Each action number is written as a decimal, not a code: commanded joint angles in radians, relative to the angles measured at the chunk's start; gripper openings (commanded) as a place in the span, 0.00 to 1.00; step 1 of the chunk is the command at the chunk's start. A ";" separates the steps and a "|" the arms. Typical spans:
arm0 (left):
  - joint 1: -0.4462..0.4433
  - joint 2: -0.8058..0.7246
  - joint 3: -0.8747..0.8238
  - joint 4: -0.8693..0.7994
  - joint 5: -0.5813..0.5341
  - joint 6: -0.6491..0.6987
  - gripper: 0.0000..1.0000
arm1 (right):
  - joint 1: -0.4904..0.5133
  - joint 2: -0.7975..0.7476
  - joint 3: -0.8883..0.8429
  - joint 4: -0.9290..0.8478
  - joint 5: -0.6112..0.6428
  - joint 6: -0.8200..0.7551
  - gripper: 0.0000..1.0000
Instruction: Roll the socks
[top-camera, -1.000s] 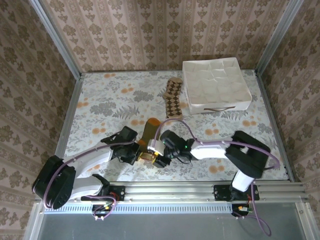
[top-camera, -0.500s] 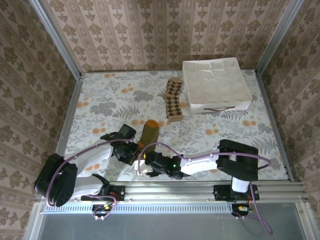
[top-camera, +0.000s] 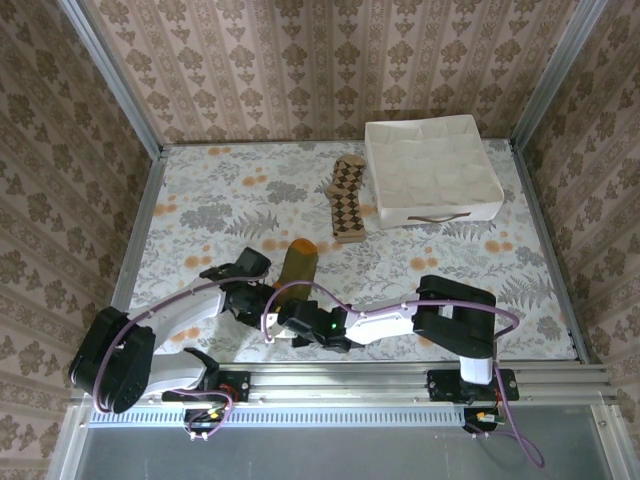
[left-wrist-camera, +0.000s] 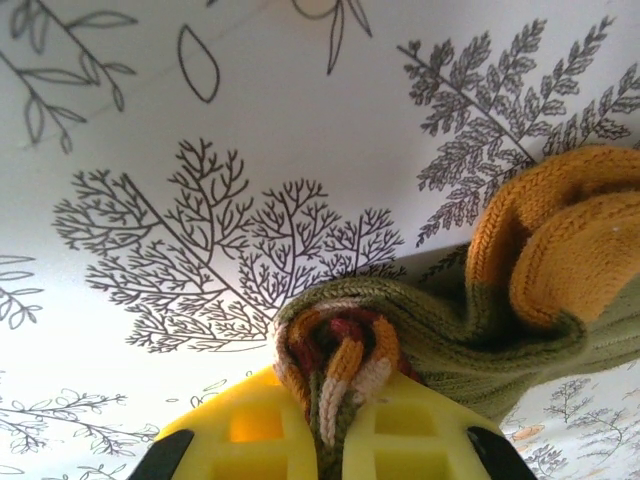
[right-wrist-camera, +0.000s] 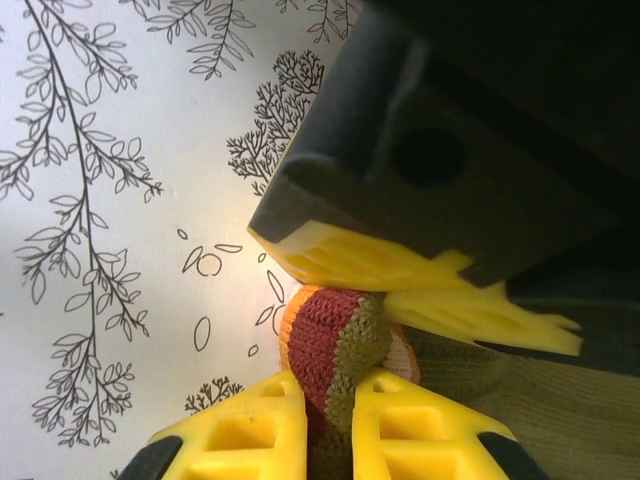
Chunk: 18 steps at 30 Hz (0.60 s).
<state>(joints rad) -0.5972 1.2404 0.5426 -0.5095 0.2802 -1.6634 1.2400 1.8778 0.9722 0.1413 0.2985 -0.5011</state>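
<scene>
The left hand (left-wrist-camera: 334, 425) has its two yellow fingers (left-wrist-camera: 250, 440) pressed together on the striped cuff of the olive-green knitted sock with orange, cream and red bands (left-wrist-camera: 440, 325). The cuff bunches up between the pads. In the left wrist view an orange patch of the sock (left-wrist-camera: 565, 235) humps up just to the right. The right hand (right-wrist-camera: 330, 430) pinches the same sock, its own yellow fingers (right-wrist-camera: 235, 440) shut on a curled red-and-olive fold of the fabric. The left hand's black body and yellow pads sit directly above that fold, so close that I cannot tell whether they touch it.

From above, the left hand (top-camera: 262, 303) and right hand (top-camera: 284, 325) meet side by side at the sock's near end. The sock (top-camera: 297, 265) runs away from them toward the far side, orange tip farthest out. Both hands work near the near edge of the floral-printed desk (top-camera: 200, 215), close to the aluminium rail (top-camera: 400, 378). The right arm lies folded across the near strip on the right.

The desk is bare to the left as far as the metal frame, and across the middle. A gap of bare cover separates the olive sock's orange tip from the brown-and-cream argyle sock (top-camera: 346, 200). That sock lies flat toward the far side, just beside the left wall of the white fabric box (top-camera: 432, 212). The box sits in the far right corner.
</scene>
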 joint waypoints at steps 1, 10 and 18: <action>0.005 -0.002 -0.050 -0.114 -0.042 0.026 0.06 | -0.064 0.040 0.000 -0.152 -0.107 0.112 0.00; 0.040 -0.145 -0.020 -0.104 -0.064 0.053 0.59 | -0.156 0.046 0.016 -0.237 -0.396 0.231 0.00; 0.060 -0.260 -0.041 -0.083 -0.067 0.073 0.65 | -0.242 0.073 0.041 -0.288 -0.589 0.293 0.00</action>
<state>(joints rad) -0.5289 1.0302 0.5159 -0.5632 0.1787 -1.6257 1.0481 1.8809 1.0317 0.0418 -0.2218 -0.3008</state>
